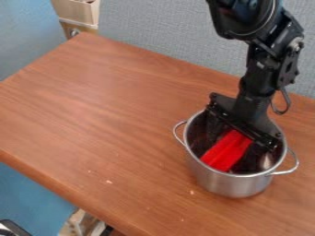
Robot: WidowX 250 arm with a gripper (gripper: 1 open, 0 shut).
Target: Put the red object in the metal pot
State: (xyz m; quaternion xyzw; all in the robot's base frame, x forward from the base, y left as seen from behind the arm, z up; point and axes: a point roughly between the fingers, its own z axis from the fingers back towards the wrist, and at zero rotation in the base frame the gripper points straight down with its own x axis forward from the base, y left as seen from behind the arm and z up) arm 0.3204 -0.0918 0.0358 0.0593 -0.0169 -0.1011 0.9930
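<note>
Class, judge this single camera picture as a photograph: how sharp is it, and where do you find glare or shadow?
Camera view: soft and low in detail throughout; the metal pot shows bright reflections on its rim and outer wall; the red object inside stays vivid; the dark arm and open tool lose detail against the pot's shaded interior; the wooden table is evenly lit.
</note>
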